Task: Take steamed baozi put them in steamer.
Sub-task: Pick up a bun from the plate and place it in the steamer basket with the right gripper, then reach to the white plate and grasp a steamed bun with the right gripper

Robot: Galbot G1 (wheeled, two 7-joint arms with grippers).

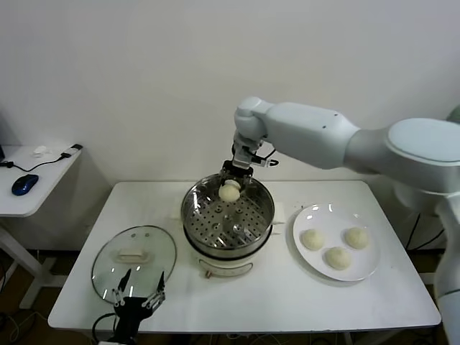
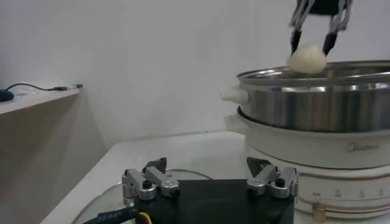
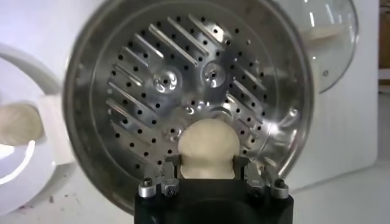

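Observation:
The steel steamer with its perforated tray stands mid-table on a cream base. My right gripper is shut on one cream-white baozi and holds it above the far part of the steamer; the wrist view shows the bun squeezed between the fingers over the tray. It also shows in the left wrist view above the pot rim. Three baozi lie on the white plate. My left gripper is open and empty at the table's front left edge.
A round glass lid lies flat on the table left of the steamer, just beyond my left gripper. A side desk with a blue mouse stands at the far left. The wall runs behind the table.

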